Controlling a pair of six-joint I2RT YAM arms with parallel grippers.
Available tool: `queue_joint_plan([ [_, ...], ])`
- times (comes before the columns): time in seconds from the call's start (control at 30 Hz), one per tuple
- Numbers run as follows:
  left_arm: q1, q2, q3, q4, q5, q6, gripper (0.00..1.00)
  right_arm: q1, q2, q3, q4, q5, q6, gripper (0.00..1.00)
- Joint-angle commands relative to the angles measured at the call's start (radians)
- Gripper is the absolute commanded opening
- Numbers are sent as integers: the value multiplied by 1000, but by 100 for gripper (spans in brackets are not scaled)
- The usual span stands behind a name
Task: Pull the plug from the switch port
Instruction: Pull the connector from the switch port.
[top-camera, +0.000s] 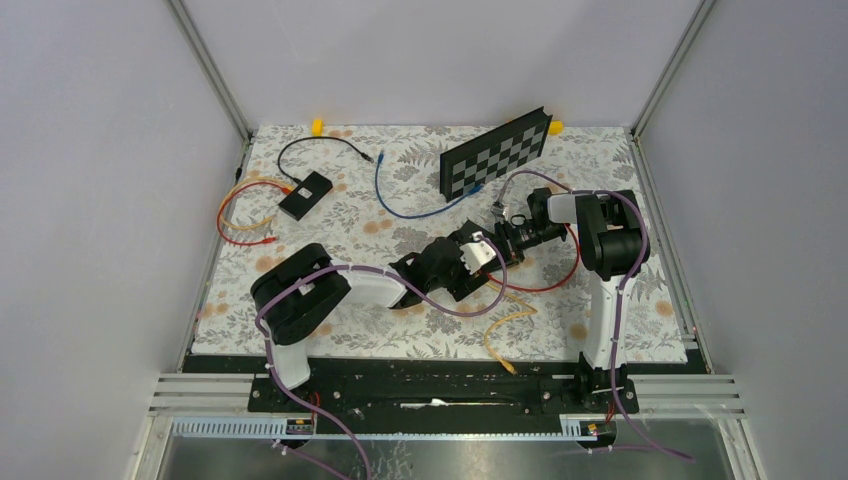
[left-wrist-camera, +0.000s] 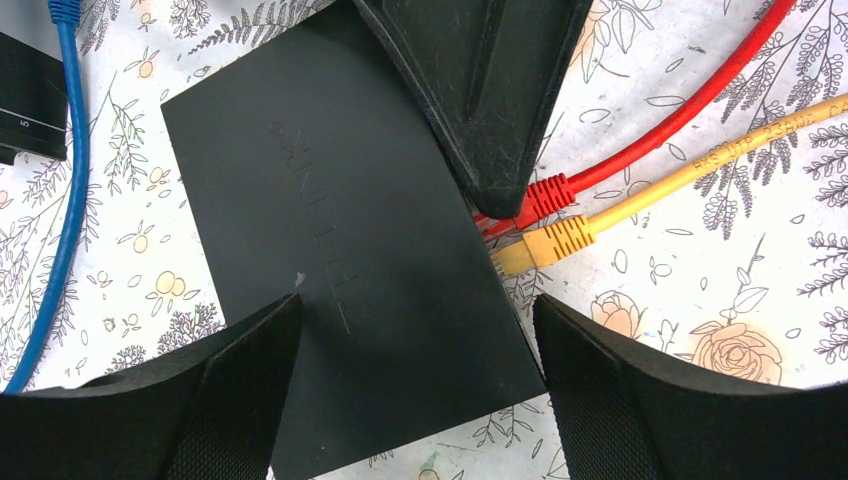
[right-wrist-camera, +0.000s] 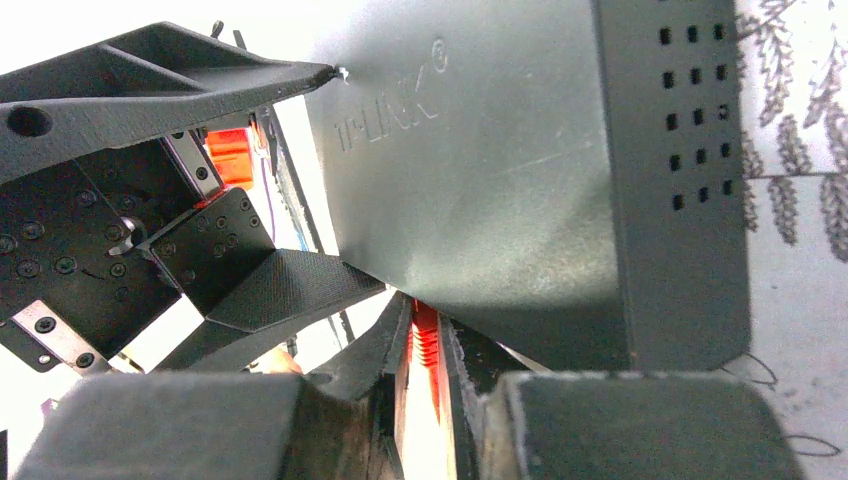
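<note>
light: bright, even | shadows: soft | right wrist: blown-out white at left, near fingers blurred

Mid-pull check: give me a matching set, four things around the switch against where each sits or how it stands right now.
Things:
1. red plug
2. yellow plug
3. blue cable
4. left fingers

States:
A. spread wide at one end of the switch
B. pinched between the right fingers
C. at the edge of the switch, next to the red one, nothing gripping it
D. lying on the mat, across the switch from both plugs

Pairs: 1-B, 2-C, 3-D, 4-A
</note>
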Motion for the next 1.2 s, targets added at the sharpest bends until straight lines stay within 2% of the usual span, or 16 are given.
queue_joint_plan([
  [0.0, 18, 25, 7, -85, 12, -40, 86, 4, 28, 21, 2, 68, -15, 0],
  [0.23, 22, 19, -2, -77, 16, -40, 87, 4, 63, 66, -96, 68, -86, 0],
  [0.43, 27, 19, 2, -79, 18, -42, 87, 5, 60, 57, -87, 64, -72, 0],
  [0.63, 28, 21, 4, -83, 16, -47, 87, 5, 23, 0, 23, 40, 13, 0],
  [0.97, 30, 24, 1, -80, 17, -46, 87, 4, -5, 41, -38, 130, -60, 0],
  [1.17, 32, 23, 3, -82, 18, -52, 87, 4, 3, 27, -18, 91, -19, 0],
])
